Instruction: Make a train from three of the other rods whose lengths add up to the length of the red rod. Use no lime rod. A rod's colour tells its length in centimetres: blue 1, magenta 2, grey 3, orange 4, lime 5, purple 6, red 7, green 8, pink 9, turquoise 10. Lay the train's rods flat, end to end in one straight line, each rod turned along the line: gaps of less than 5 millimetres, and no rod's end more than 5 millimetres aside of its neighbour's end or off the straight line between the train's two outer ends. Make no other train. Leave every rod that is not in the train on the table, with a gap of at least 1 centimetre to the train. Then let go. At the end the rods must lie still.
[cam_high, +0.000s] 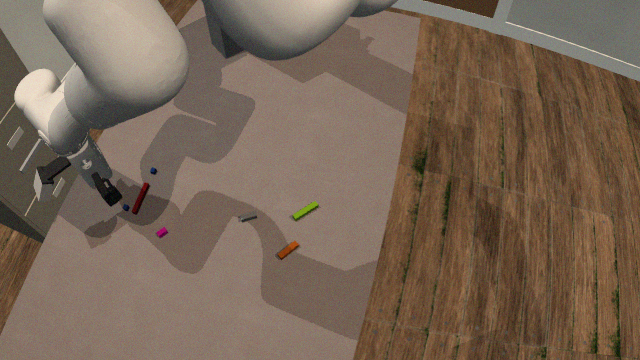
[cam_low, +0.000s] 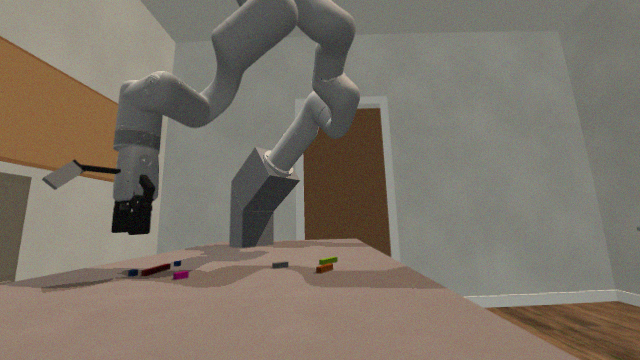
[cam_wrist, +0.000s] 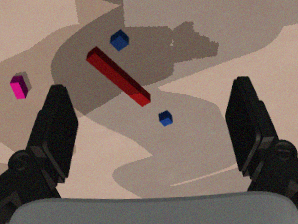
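Three rods wanted, and it's blue, magenta and orange for seven, none joined yet!
Wide open and empty, the gripper (cam_high: 112, 197) (cam_low: 131, 232) (cam_wrist: 150, 99) hangs above the table (cam_high: 325, 130) (cam_low: 300, 320) (cam_wrist: 100, 170); seen from the top, red (cam_high: 140, 198) (cam_low: 156, 270) (cam_wrist: 118, 76) has one blue (cam_high: 153, 171) (cam_low: 177, 263) (cam_wrist: 165, 118) at one o'clock, another blue (cam_high: 126, 207) (cam_low: 133, 272) (cam_wrist: 119, 40) at eight, magenta (cam_high: 161, 232) (cam_low: 181, 275) (cam_wrist: 19, 87) at five and orange (cam_high: 288, 250) (cam_low: 324, 268) at four, farther off. The step looks like lining up over a blue: square the fingers to its faces, centre it, descend straight and clear of red's end (tight quarters, those!), then squeeze gently. Orange, the longest of the three, would make a sound anchor; grey (cam_high: 247, 218) (cam_low: 280, 265) and lime (cam_high: 305, 210) (cam_low: 328, 260) sit this out.
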